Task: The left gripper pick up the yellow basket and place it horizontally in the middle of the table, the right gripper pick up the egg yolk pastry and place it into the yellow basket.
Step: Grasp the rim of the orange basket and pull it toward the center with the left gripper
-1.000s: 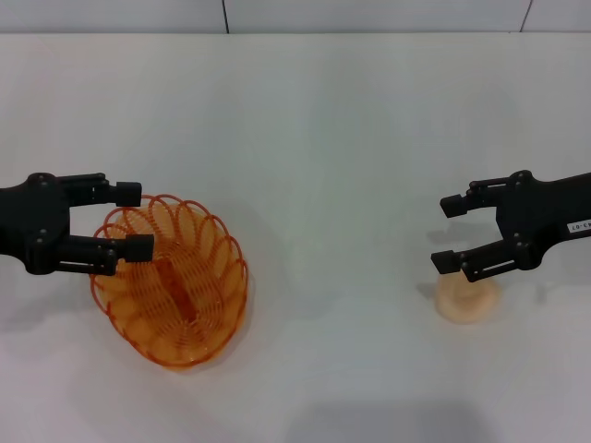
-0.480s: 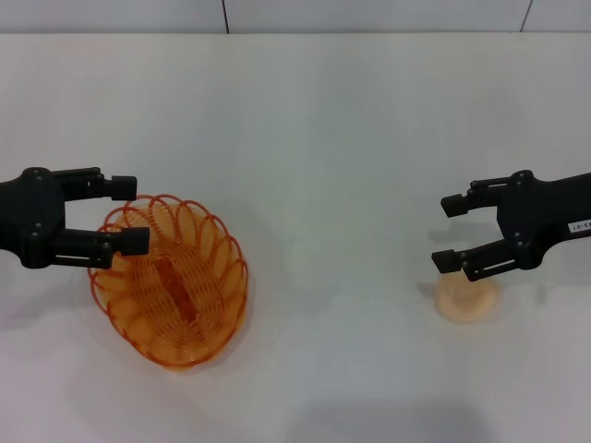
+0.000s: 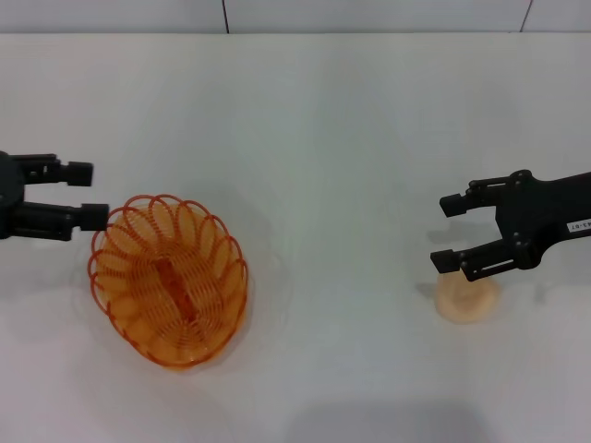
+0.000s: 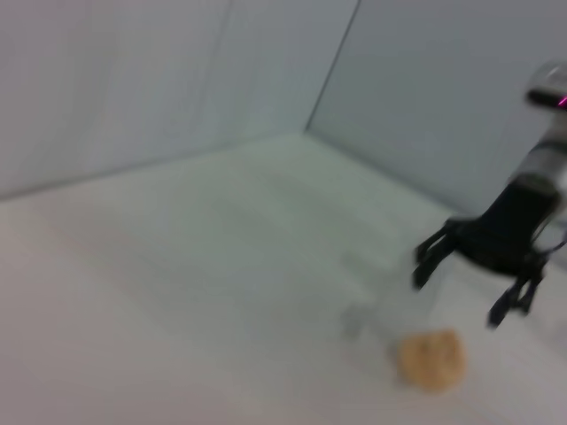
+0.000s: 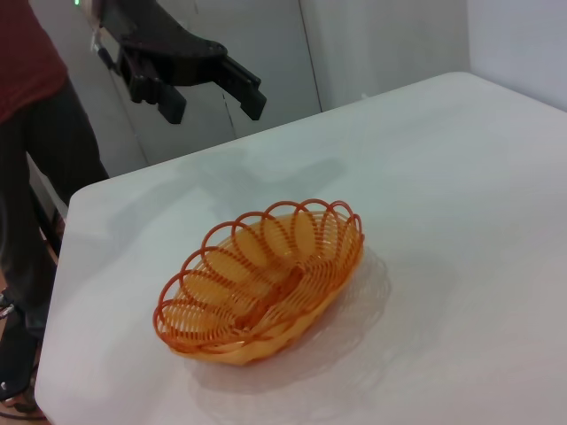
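White table (image 3: 314,120) holds the basket (image 3: 169,293) near its left edge beside the open left gripper (image 3: 83,195), while the open right gripper (image 3: 448,233) hovers over the pastry (image 3: 467,299).

Head view overhead, wrist views low across table (image 3: 314,120), left wrist seemingly blurred

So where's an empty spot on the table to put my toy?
The widest bare patch is the middle of the table, between the yellow basket and the egg yolk pastry. It is crowded beside the left hand and under the right hand.
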Available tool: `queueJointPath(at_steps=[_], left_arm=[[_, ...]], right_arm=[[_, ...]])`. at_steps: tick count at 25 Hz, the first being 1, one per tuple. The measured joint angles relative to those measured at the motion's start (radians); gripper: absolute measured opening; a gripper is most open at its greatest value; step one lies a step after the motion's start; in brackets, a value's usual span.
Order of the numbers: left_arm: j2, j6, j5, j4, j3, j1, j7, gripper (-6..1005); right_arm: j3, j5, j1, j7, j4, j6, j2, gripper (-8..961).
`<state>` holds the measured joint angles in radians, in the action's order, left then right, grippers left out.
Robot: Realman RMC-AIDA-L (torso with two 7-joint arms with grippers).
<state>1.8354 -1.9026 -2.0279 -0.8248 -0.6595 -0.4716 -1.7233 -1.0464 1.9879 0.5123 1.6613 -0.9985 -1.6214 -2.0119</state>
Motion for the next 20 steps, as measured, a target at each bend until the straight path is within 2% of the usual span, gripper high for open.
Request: queueJointPath(at_steps=[4,10,13,20], left_arm=[[-0.027,0.004,-0.113,-0.058,0.01,-0.026,-0.072,892],[-0.061,0.002,-0.305,-0.066,0.027,-0.116,-0.131,891],[-0.071,-0.004,-0.412,-0.068,0.025,-0.17,-0.153,891],[-0.073,-0.018,-0.647,-0.077,0.017,-0.278,-0.192,891]], right_arm=[[-0.001,-0.001,0.0,0.0,0.0,0.0,0.0,825],[0.0,-0.003,-0.001,0.0,0.0,0.001,-0.002,823],[-0.002,-0.01,0.002,0.0,0.0,0.001,-0.002,822],[-0.002,-0.03,0.013,0.001,0.0,0.002,-0.002,819]])
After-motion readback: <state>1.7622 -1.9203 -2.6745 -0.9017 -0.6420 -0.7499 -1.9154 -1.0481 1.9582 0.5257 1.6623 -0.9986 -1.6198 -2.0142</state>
